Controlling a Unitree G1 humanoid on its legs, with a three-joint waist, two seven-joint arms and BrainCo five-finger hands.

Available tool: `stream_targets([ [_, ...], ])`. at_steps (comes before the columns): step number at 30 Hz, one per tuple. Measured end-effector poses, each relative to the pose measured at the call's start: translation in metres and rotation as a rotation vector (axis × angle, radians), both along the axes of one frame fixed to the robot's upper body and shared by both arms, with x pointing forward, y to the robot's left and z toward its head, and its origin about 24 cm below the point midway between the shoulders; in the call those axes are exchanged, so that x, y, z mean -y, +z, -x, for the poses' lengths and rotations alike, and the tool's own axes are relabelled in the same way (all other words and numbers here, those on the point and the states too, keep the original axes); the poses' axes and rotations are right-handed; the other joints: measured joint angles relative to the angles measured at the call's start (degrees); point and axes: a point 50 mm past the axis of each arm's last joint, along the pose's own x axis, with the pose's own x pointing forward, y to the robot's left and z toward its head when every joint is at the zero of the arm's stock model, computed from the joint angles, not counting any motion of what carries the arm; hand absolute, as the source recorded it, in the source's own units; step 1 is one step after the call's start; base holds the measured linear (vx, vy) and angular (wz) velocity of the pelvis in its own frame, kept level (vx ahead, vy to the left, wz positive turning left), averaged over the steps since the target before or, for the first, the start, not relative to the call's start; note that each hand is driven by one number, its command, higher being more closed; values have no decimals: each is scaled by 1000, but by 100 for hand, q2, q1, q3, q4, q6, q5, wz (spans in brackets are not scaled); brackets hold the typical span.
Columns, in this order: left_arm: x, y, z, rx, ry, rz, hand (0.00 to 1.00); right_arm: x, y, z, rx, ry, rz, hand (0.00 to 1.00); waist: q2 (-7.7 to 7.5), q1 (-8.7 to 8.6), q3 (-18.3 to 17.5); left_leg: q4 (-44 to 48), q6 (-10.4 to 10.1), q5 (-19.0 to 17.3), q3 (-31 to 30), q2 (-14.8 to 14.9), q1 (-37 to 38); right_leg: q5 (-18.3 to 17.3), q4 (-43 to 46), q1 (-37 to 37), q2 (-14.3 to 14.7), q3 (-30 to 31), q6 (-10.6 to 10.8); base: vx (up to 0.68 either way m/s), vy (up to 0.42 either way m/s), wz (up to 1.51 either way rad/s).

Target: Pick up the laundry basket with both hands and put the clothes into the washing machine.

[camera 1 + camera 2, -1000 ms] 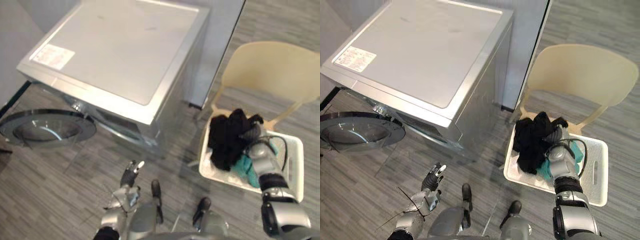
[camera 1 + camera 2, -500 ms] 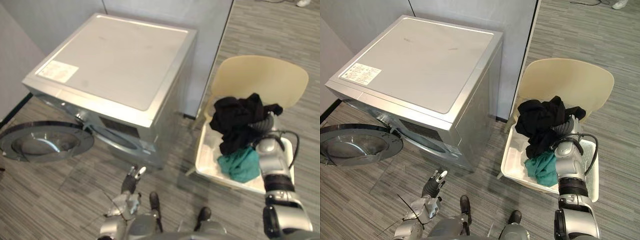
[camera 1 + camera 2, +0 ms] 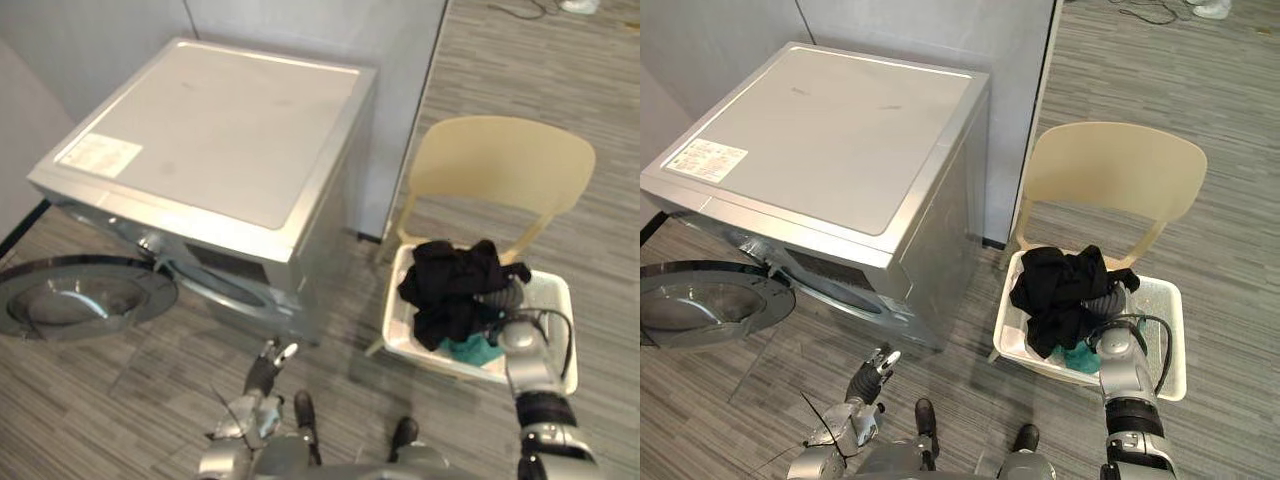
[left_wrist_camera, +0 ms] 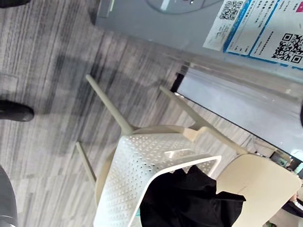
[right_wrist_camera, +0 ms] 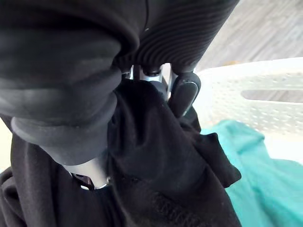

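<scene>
A white perforated laundry basket (image 3: 568, 335) sits on the seat of a cream chair (image 3: 500, 165). My right hand (image 3: 507, 300) is over the basket, its fingers (image 5: 183, 93) curled into a bunched black garment (image 3: 450, 290) that hangs partly above the rim. A teal cloth (image 5: 255, 161) lies in the basket under it. To the left stands the silver washing machine (image 3: 220, 140), its round door (image 3: 80, 300) swung open low at the left. My left hand (image 3: 264, 368) hangs low in front of the machine, fingers straight and empty, well apart from the basket (image 4: 142, 161).
A grey wall panel (image 3: 400, 90) rises behind the machine. Striped grey floor (image 3: 120, 400) lies between the open door and the chair. The chair's legs (image 4: 109, 109) stand close to the machine's right side.
The whole view has shifted. The black garment in my right hand sits about as high as half a second ago, and the teal cloth still lies beneath it. My left hand stays put.
</scene>
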Motion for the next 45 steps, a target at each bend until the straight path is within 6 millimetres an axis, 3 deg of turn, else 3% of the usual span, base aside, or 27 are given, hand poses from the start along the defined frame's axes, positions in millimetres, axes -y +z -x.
stream_targets([
  [5, 4, 19, -13, 98, -29, -18, 0, 9, 13, 8, 109, -83, -22, 100, 0, -10, 0, 0, 0, 0, 41, 100, 5, 13, -20, -5, 62, 45, -20, 12, -12, -6],
  [9, 14, 61, -32, 309, -126, -103, 0, 5, 63, 5, 374, -96, 56, 100, 2, -23, -5, 13, 0, 1, 133, 155, 71, 32, -16, 12, 119, 120, -46, 8, -6, -10],
  [11, 18, 76, -34, 384, -162, -130, 0, 0, 76, 8, 442, -78, 67, 100, 6, -19, -31, 29, 0, 1, 144, 156, 89, 33, -13, 20, 133, 139, -47, 9, -3, -8],
  [13, 22, 105, -33, 510, -231, -218, 0, -11, 90, 14, 526, -47, 65, 100, 5, -19, -53, 32, 0, 1, 159, 157, 133, 32, -2, 43, 145, 171, -48, 12, 4, -5],
  [16, 24, 128, -26, 604, -264, -257, 0, -20, 96, 21, 560, -15, 50, 100, 8, -15, -64, 29, -2, -2, 163, 162, 229, 31, -1, 133, 144, 187, -49, 3, 1, -1],
  [22, 30, 160, -13, 727, -292, -188, 0, -47, 111, 30, 632, 131, 18, 100, 23, -13, -197, -1, -13, -35, 145, 179, 311, 6, 15, 224, 152, 194, -26, -29, 8, 2],
  [27, 61, 202, -26, 938, -358, 41, 0, -79, 139, 35, 822, 295, -51, 100, 8, -31, -282, -2, -12, -29, 155, 173, 311, -2, 11, 228, 144, 246, -8, -19, 5, 1],
  [31, 78, 225, -40, 1066, -410, 58, 0, -88, 141, 36, 856, 337, -108, 100, -26, -79, -409, -2, 16, -9, 187, 164, 411, 25, 20, 285, 139, 320, -33, 16, 4, -6],
  [35, 76, 226, -46, 1085, -417, 26, 0, -87, 141, 36, 866, 338, -150, 100, -7, -209, -504, -2, 15, -11, 314, 168, 426, 42, 18, 216, 157, 458, -57, 19, -1, -19],
  [39, 79, 211, -52, 1019, -459, 3, 0, -86, 142, 36, 870, 350, -175, 100, -1, -315, -508, -2, 11, -14, 490, 191, 470, 82, -15, 159, 205, 641, -88, 29, -9, -23],
  [45, 87, 205, -58, 982, -489, 24, 0, -92, 146, 37, 882, 399, -191, 100, 35, -350, -530, -2, 11, -12, 553, 253, 392, 127, -96, 67, 260, 701, -97, 29, -27, -8],
])
